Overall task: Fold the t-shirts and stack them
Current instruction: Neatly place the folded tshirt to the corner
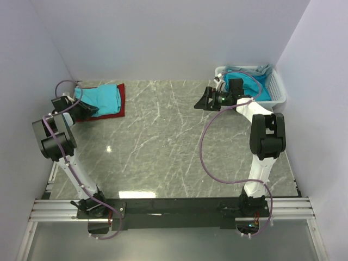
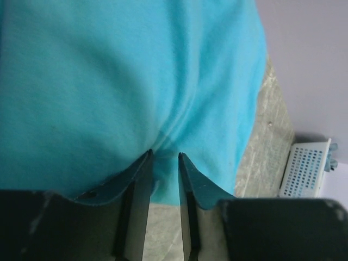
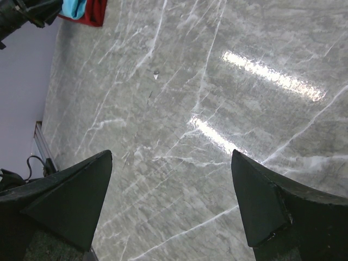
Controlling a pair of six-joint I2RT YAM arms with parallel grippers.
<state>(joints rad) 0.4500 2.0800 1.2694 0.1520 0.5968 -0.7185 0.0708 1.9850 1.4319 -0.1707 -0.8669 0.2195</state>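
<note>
Far-left on table [image 1: 174,141], blue shirt [image 1: 100,97] is lying on red shirt [image 1: 118,111]: stacking step, I'd say. Basket [image 1: 278,93] is holding the next one for R gripper [image 3: 171,155] (gaping, empty). L gripper [image 2: 165,157] is sitting at blue shirt's puckered edge, jaws near-together; pinching or not, can't tell.

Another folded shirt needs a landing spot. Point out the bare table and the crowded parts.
The widest bare stretch of table is the middle, between the shirt pile at far left and the basket at far right. Crowded: the left gripper is at the turquoise shirt on the pile; the open right gripper hovers beside the basket.
</note>
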